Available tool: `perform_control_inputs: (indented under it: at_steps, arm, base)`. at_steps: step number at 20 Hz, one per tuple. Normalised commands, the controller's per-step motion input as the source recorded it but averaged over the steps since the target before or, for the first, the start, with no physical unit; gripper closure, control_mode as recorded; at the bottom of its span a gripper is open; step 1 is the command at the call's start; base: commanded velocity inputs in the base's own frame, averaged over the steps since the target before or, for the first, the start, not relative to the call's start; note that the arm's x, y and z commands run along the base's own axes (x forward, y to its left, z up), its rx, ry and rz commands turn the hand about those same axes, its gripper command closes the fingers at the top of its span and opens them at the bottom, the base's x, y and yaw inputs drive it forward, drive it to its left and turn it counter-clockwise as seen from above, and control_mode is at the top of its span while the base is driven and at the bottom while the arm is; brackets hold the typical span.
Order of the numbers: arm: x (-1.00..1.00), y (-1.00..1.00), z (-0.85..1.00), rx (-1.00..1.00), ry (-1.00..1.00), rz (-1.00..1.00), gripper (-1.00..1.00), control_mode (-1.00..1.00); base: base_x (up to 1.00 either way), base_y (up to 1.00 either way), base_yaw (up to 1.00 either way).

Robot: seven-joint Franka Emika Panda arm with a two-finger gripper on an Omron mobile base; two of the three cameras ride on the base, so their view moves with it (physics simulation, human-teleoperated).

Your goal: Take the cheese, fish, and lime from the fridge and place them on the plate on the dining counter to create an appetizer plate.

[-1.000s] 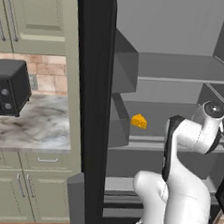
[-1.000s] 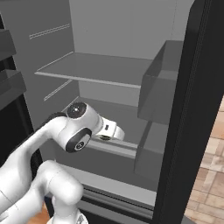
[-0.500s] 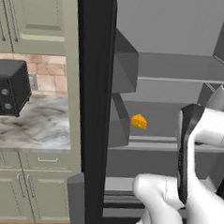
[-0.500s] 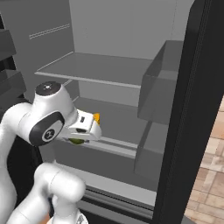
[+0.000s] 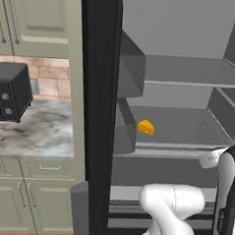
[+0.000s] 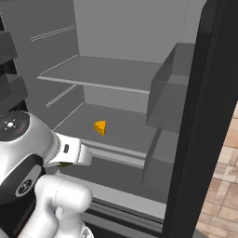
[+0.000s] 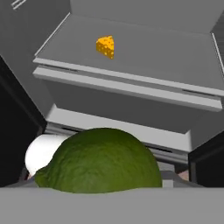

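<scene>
the gripper (image 6: 86,156) holds one lime (image 7: 103,161), jaws spread wide around it, low and just outside the open fridge (image 6: 116,74). one cheese (image 6: 100,127) wedge sits alone on the middle shelf (image 7: 166,57), well apart from the hand. the step looks like carrying the lime out: judging by the tight opening, draw straight back, keep the grip level and steer clear of the door bins (image 5: 124,134) before turning. no fish can be made out on the shelves in view.
</scene>
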Motion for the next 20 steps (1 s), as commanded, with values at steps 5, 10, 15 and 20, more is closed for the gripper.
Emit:
perform_control_inputs:
  at_steps: [5,10,15,20]
  arm:
    - [-0.04,0.05,0.00,0.00,-0.06,0.04,1.00,1.00]
    - [0.00,0.00,0.00,0.00,0.00,0.00,1.00,1.00]
    - [0.00,0.00,0.00,0.00,0.00,0.00,1.00,1.00]
    - [0.00,0.00,0.00,0.00,0.00,0.00,1.00,1.00]
  base:
    - [-0.14,0.16,0.07]
    - [-0.70,0.37,0.16]
    - [-0.98,0.43,0.22]
    - [-0.99,0.77,0.27]
